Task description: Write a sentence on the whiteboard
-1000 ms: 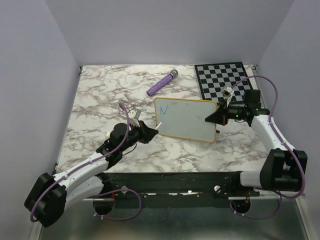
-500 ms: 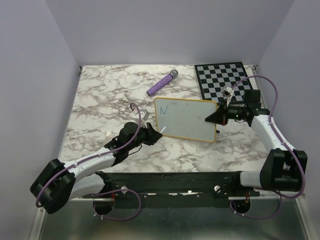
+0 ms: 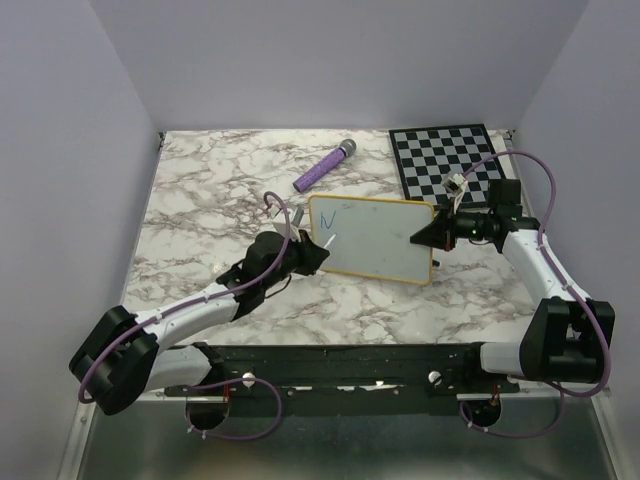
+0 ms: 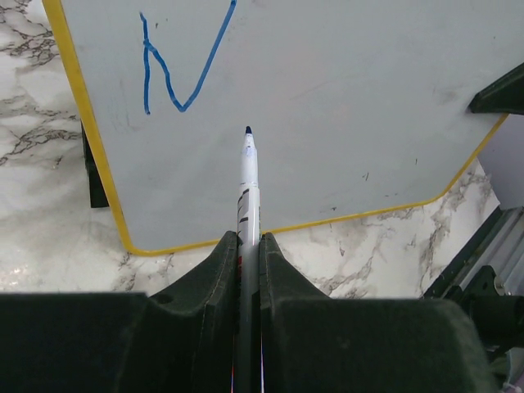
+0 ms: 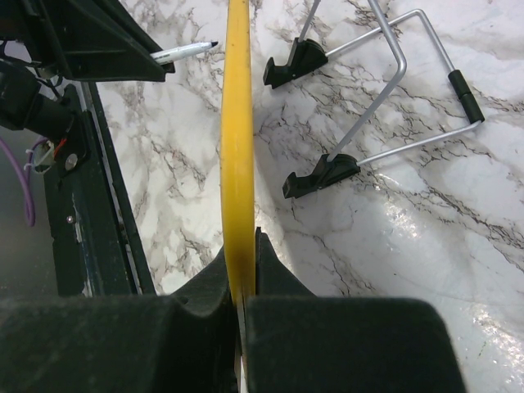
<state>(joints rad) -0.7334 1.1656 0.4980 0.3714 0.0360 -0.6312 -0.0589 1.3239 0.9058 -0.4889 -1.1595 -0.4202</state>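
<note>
The whiteboard (image 3: 375, 240), white with a thin yellow frame, stands tilted in mid-table. The sentence is only a blue "N" (image 3: 327, 212) at its upper left, large in the left wrist view (image 4: 176, 70). My left gripper (image 3: 316, 256) is shut on a slim white marker (image 4: 248, 184). The marker's blue tip points at the board face just below and right of the N; contact cannot be told. My right gripper (image 3: 426, 237) is shut on the whiteboard's right edge, seen edge-on as a yellow strip (image 5: 237, 139) between the fingers (image 5: 270, 262).
A purple microphone-shaped object (image 3: 324, 167) lies behind the board. A black-and-white checkered board (image 3: 448, 160) sits at the back right. A wire stand (image 5: 393, 78) with black feet rests on the marble behind the whiteboard. Walls close in the table on three sides.
My left arm has swung right and forward, carrying the marker tip from the board's lower left edge onto its face below the N. The right arm and board have not moved.
</note>
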